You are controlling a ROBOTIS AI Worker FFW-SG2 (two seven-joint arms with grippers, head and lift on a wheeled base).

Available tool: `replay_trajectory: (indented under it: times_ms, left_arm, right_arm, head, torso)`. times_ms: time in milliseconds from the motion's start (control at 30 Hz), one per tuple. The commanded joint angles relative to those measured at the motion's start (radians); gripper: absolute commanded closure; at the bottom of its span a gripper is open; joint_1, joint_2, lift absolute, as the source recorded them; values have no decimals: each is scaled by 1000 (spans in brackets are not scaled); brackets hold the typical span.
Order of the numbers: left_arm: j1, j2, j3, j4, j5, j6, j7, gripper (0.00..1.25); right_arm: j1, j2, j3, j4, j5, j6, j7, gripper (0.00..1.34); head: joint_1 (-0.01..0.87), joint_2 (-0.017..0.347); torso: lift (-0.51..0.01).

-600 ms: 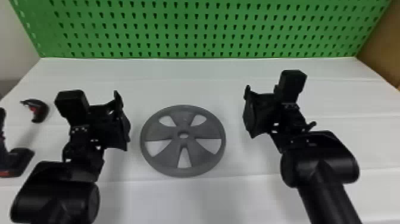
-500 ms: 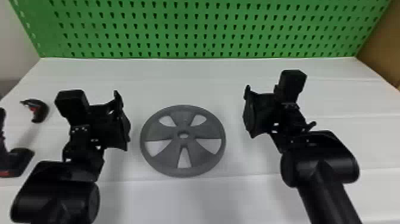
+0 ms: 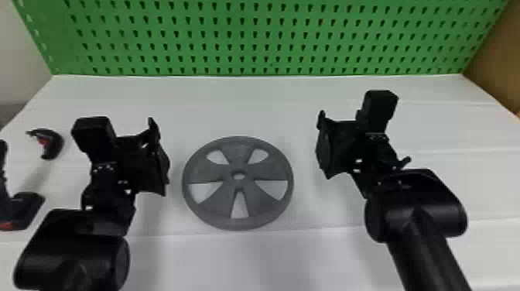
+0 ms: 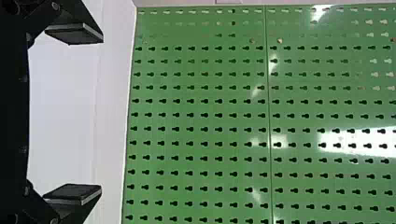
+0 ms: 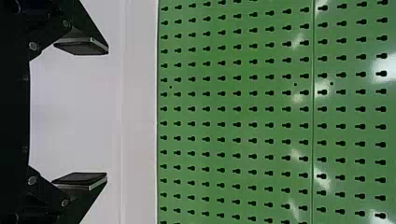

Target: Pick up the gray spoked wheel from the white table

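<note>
The gray spoked wheel (image 3: 238, 201) lies flat on the white table (image 3: 247, 259), between the two arms in the head view. My left gripper (image 3: 159, 158) is a short way to the left of the wheel, apart from it. To the wheel's right, with a wider gap, is my right gripper (image 3: 323, 147). In the left wrist view my left gripper (image 4: 74, 114) is open, its fingers wide apart with nothing between them. The right wrist view has my right gripper (image 5: 81, 113) likewise open, holding nothing.
A green pegboard (image 3: 240, 38) stands along the table's back edge. At the far left of the table are a small black and red tool (image 3: 52, 144) and a larger black one (image 3: 23, 209), both beyond my left arm.
</note>
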Motion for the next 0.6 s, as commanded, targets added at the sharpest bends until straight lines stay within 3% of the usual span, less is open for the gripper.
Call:
replay_trajectory:
  times_ms: [0,567]
  left_arm:
    - [-1,0,0,0,-1,1,0,148]
    - [2,0,3,0,0,1,0,148]
  right_arm:
    - [-2,-1,2,0,0,1,0,320]
    - [-26,4,0,-5,-12,49,0,320]
  head:
    - [765,2]
    - [765,2]
  torso:
    - [-96]
    - [-96]
